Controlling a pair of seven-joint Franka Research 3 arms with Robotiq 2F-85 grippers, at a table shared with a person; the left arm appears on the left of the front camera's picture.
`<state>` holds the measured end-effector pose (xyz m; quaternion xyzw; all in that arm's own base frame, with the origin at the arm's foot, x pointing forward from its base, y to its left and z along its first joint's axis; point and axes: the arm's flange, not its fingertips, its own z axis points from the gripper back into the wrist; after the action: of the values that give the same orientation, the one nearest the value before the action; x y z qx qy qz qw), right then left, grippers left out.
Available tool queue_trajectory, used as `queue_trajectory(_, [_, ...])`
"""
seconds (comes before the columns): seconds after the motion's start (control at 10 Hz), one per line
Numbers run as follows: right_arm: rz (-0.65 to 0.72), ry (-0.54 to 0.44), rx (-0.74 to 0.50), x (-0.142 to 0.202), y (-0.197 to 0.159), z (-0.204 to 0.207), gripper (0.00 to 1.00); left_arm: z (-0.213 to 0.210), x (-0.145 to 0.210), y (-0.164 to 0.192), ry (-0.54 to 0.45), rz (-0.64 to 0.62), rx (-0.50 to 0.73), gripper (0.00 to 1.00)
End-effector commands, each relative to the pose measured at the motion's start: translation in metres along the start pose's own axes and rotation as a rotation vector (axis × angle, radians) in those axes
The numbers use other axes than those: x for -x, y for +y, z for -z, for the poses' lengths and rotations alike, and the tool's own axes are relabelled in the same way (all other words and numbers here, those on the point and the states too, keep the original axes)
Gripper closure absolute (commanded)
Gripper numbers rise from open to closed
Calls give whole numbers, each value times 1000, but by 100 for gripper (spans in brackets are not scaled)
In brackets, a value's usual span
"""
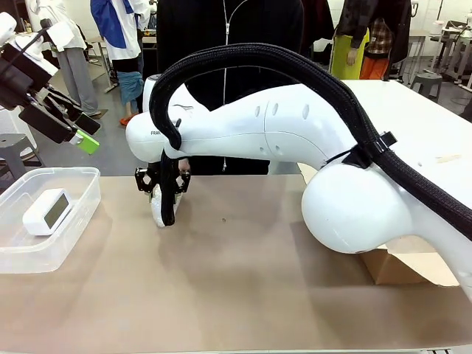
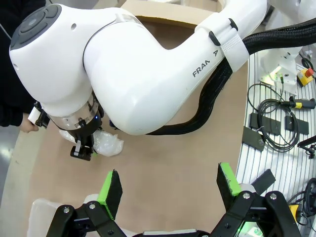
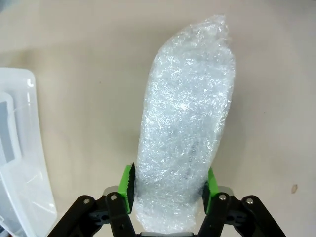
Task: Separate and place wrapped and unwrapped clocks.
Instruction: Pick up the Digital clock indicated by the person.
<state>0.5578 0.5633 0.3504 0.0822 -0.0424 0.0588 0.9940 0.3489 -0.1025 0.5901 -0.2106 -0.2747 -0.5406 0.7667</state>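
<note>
A clear bin [image 1: 81, 193] at the counter's [image 1: 243, 280] left holds the bare clock [image 1: 47, 212]. The right arm's bulk blocks the middle. Right gripper [image 3: 169, 190] jaws pinch a bubble-wrapped bundle [image 3: 185, 143] lying on the counter; left gripper [image 2: 170, 185] jaws spread wide, empty

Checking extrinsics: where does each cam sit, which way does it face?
Front: between the arms, facing the person across the brown table; right arm stretches across, left gripper upper left.
Left wrist: high, facing down past its open green pads at the right arm.
Right wrist: low, along its right gripper clamping the white bubble-wrapped bundle.
Shared: bundle, clear plastic bin.
</note>
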Motion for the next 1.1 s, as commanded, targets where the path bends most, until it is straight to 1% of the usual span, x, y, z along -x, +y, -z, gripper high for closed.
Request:
queue_trajectory(0.0, [34,-13,66,-13,12,1,54,-1,-1,0,-7,-11,10,0])
queue_trajectory(0.1, [41,-8,73,-14,11,1,53,-1,-1,0,-7,-11,10,0])
queue_trajectory(0.2, [43,-3,75,-14,10,1,72,-1,-1,0,-7,-11,10,0])
queue_trajectory(0.3, [39,1,67,-13,10,-2,70,-1,-1,0,-7,-11,10,0])
queue_trajectory(0.4, [25,20,42,-9,7,-14,90,-1,-1,0,-7,-11,10,0])
queue_trajectory(0.5, [26,-4,33,-3,-2,-43,90,-1,-1,0,-7,-11,10,0])
queue_trajectory(0.6, [76,-25,55,7,-16,-77,90,-1,-1,0,-7,-11,10,0])
queue_trajectory(0.7, [115,0,37,20,-38,-111,90,-1,-1,0,-7,-11,10,0])
queue_trajectory(0.8, [125,22,-11,32,-61,-139,90,-1,-1,0,-7,-11,10,0])
queue_trajectory(0.9, [107,0,-45,50,-83,-170,90,-1,-1,0,-7,-11,10,0])
queue_trajectory(1.0, [66,-46,-53,74,-96,-198,90,-1,-1,0,-7,-11,10,0])
